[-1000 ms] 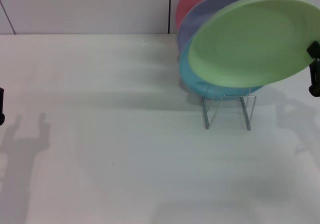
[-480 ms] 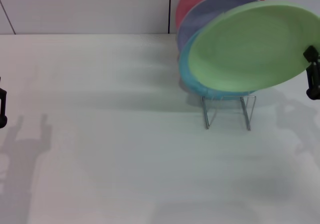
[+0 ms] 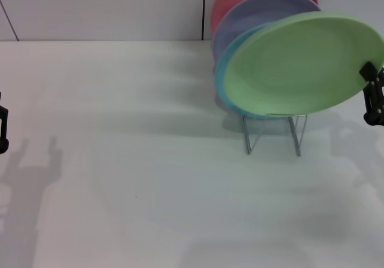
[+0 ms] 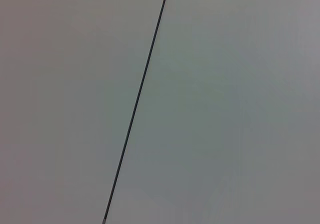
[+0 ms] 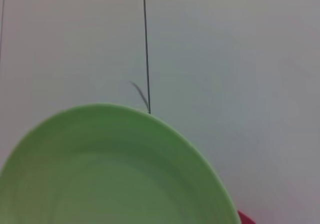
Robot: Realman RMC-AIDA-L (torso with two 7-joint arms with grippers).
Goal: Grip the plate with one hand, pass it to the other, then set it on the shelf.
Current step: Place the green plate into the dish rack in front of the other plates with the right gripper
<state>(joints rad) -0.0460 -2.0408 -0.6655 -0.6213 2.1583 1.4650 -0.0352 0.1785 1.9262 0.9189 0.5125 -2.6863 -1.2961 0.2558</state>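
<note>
right gripper (image 3: 373, 94): clenched on light green plate (image 3: 300, 64) rim at 3 o'clock | plate: tilted, above wire rack (image 3: 273, 133) | left gripper (image 3: 3, 127): 9 o'clock edge, jaw state cannot tell

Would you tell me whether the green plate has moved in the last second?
Yes. The green plate has sunk lower toward the wire rack, uncovering more of the lavender plate.

A white table (image 3: 120, 178) carries the silver wire shelf (image 3: 273, 133), standing toward its right rear.
</note>
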